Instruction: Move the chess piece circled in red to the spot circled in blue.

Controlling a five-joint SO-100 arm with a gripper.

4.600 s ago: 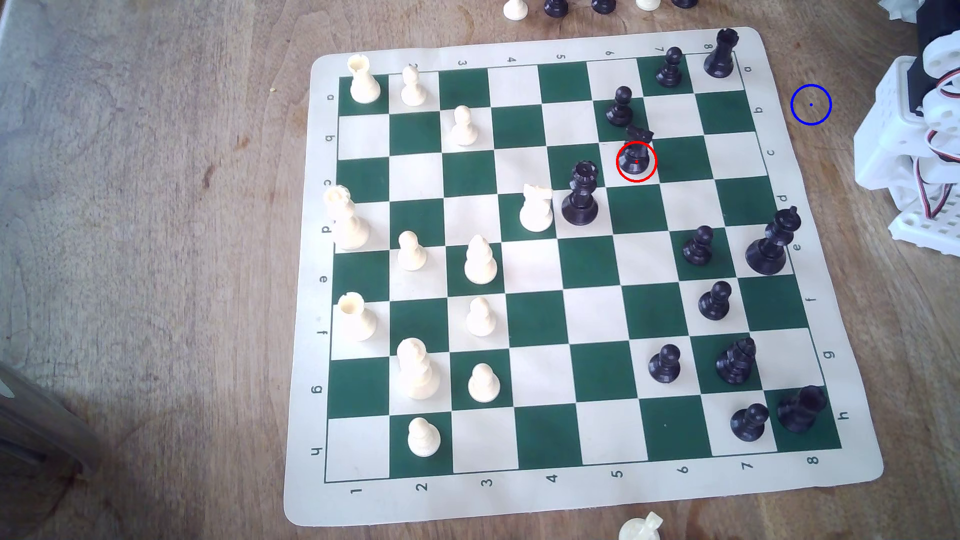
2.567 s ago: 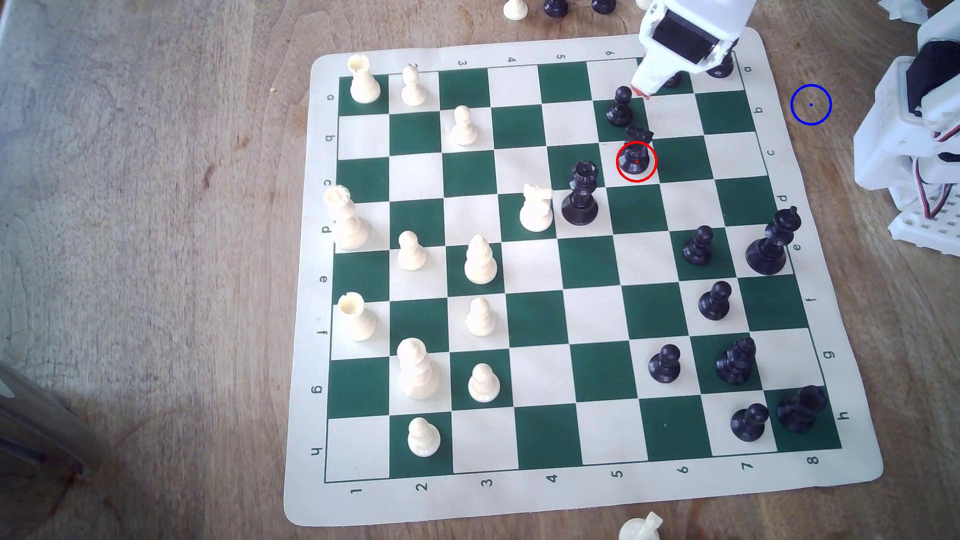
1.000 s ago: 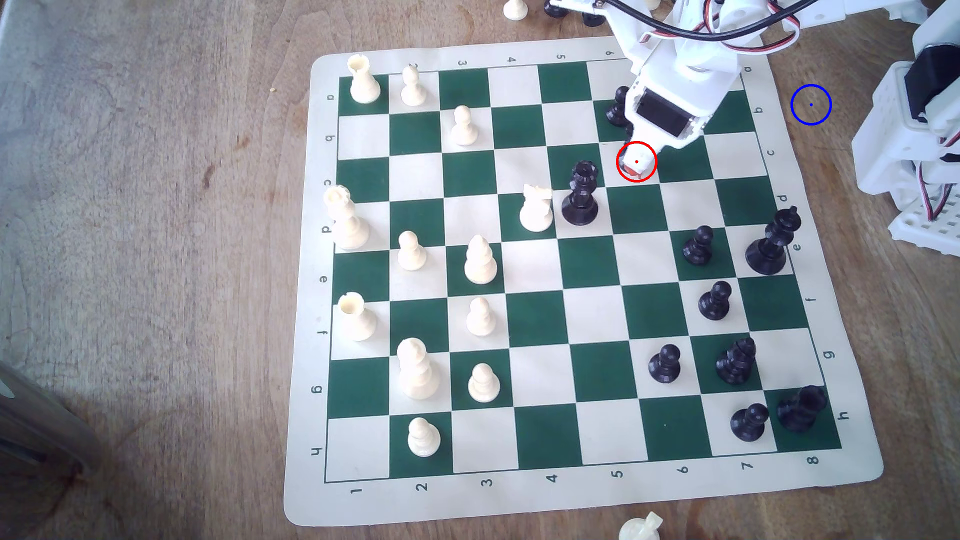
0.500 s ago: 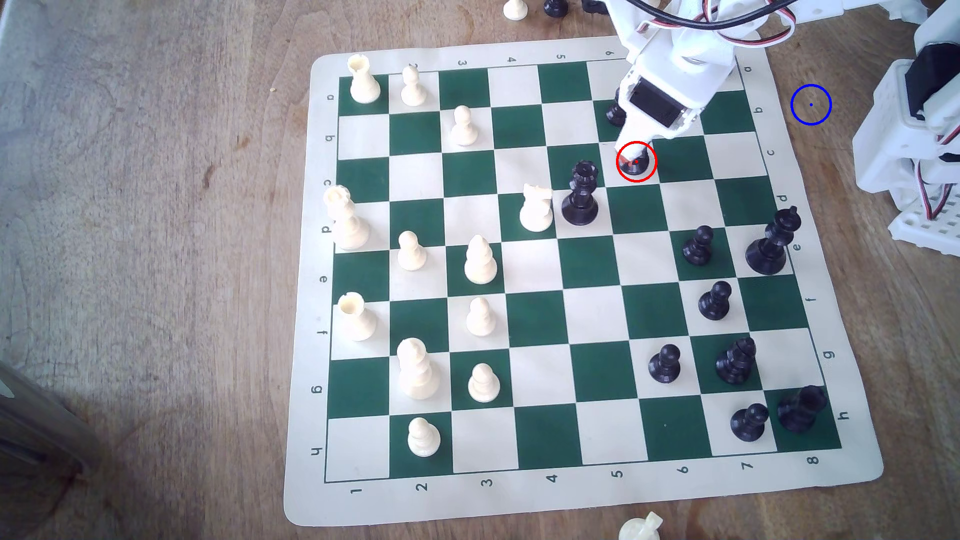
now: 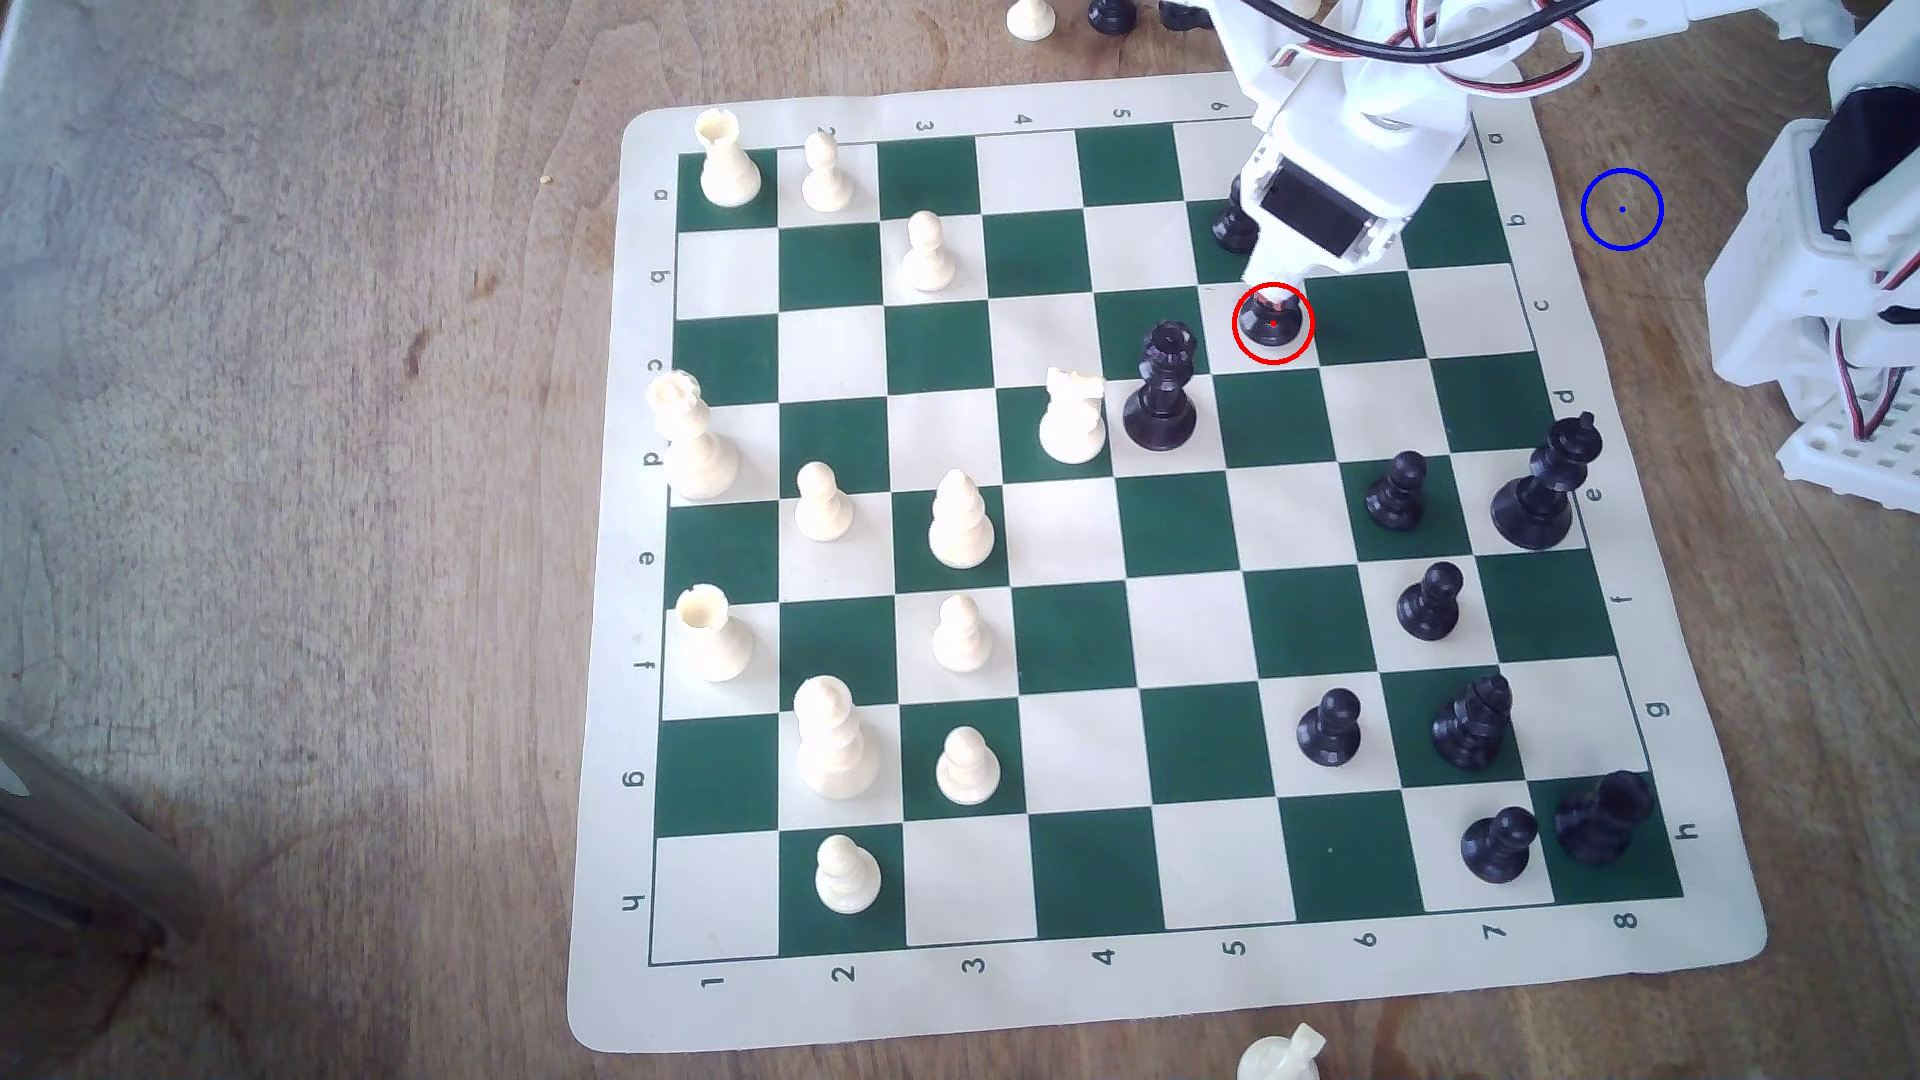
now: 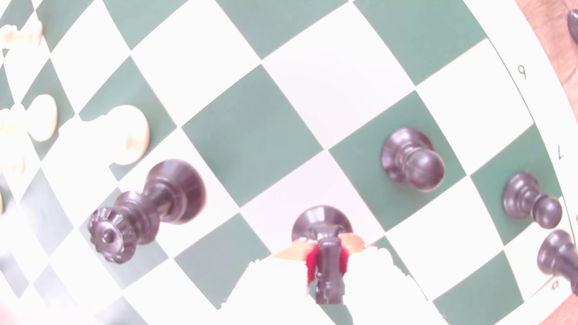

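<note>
The bench [image 5: 312, 415] is brown wood, matt, with visible grain and worn, blotchy patches. On it lies a thin flexible mat [image 5: 1143, 997] with a cream border and flat, matt green and cream squares, its edges slightly wavy. The black knight [image 6: 325, 265] looks like smooth plastic with a soft sheen, as do the black pawn [image 6: 413, 159] and the glossier cream pieces [image 5: 831, 737]; the hand [image 6: 327, 259] is white plastic with rough, ridged edges and red pads [image 6: 311, 265].

White plastic arm [image 5: 1361, 125], black servo block, red-white-black cables, red-padded hand [image 6: 327, 265].
</note>
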